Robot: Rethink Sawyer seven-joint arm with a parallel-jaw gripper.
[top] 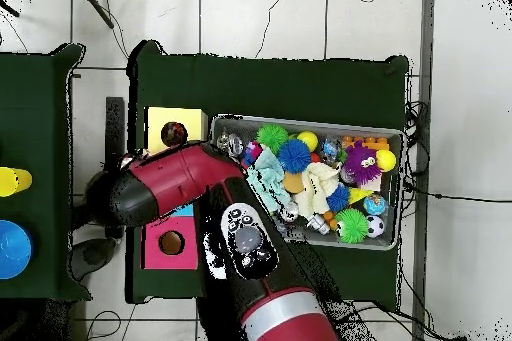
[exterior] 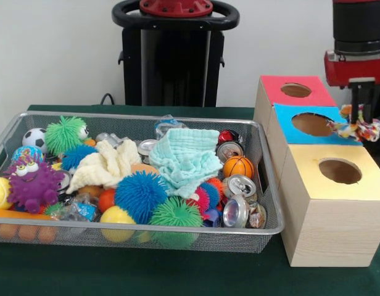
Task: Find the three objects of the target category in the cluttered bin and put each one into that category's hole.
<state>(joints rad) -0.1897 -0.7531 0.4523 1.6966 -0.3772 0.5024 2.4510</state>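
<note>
My gripper hangs at the right, above the right edge of the blue-topped box, and is shut on a colourful knotted rope toy. The toy dangles beside the blue box's round hole. A red-topped box stands behind it and a yellow-topped box in front, each with its own hole. The wire mesh bin at the left is heaped with spiky balls, cans, cloths and small toys. In the overhead view my arm covers the gripper and the blue box.
In the bin lie a pale green cloth, a cream cloth, a purple monster toy, a mini basketball and several cans. The three boxes stand close against the bin's right side.
</note>
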